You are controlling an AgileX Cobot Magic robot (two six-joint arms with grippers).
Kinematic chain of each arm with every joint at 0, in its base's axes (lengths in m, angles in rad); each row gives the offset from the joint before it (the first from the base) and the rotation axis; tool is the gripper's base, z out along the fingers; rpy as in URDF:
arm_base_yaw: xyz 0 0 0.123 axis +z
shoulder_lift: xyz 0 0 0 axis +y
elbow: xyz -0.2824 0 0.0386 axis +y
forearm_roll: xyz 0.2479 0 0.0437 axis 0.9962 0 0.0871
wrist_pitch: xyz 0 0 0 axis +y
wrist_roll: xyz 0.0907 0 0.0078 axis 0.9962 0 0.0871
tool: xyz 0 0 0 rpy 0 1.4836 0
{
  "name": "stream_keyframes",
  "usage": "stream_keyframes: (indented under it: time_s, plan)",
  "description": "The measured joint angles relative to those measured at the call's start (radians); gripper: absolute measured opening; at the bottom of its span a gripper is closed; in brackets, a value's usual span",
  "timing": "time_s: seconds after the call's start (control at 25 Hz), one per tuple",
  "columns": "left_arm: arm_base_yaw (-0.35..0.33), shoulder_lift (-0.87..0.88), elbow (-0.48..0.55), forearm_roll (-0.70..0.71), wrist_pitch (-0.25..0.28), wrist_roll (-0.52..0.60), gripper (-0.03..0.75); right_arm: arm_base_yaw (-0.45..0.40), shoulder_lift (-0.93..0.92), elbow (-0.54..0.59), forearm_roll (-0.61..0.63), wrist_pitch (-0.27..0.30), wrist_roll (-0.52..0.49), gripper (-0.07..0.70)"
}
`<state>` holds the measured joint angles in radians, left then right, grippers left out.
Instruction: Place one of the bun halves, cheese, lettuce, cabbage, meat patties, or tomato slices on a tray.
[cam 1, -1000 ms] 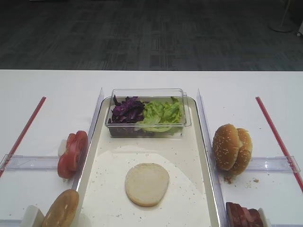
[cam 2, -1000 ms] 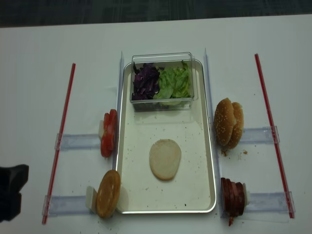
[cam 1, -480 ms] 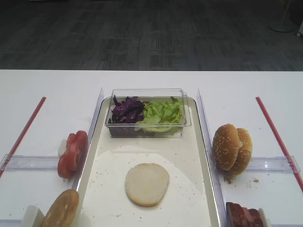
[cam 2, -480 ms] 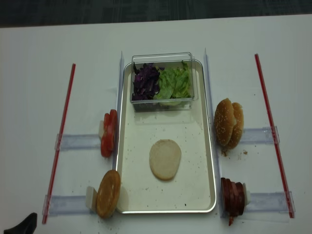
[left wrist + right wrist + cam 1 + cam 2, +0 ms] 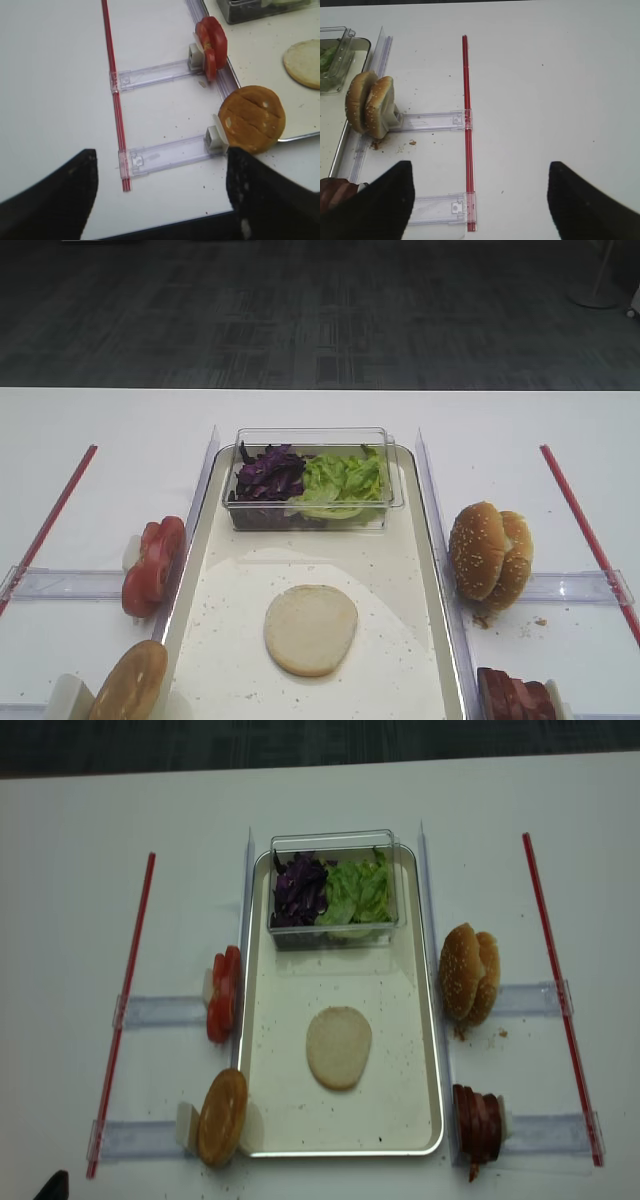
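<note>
Bun half (image 5: 311, 629) lying flat on the tray (image 5: 421, 570), both arms pulled back.

The left pincer (image 5: 160, 200) has slid almost out of the overhead view over the last second; only a dark tip remains at the bottom-left corner, so the placing looks done and the arm seems to be withdrawing. From its wrist camera its 2 fingers (image 5: 52, 195) stand wide apart with nothing between them, over bare counter (image 5: 50, 90) beside the tomato slices (image 5: 212, 44) and the other brown bun half (image 5: 252, 119). The right pincer (image 5: 477, 200) also stands apart and empty, near the sesame buns (image 5: 370, 104). The placed half shows its pale cream cut face up, round and intact, mid-tray, well apart from the clear tub (image 5: 312, 439) of cabbage (image 5: 266, 472) and lettuce (image 5: 345, 478).
</note>
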<state>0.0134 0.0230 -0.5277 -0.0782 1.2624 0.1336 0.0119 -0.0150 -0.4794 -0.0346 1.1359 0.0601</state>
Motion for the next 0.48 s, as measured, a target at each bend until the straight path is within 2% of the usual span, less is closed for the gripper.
stream_keyframes:
  time_s: [0.48]
  plan:
    - [0.0, -0.006, 0.035, 0.0, -0.069, -0.002, 0.493, 0.0, 0.0, 0.0, 0.0, 0.0, 0.0, 0.571]
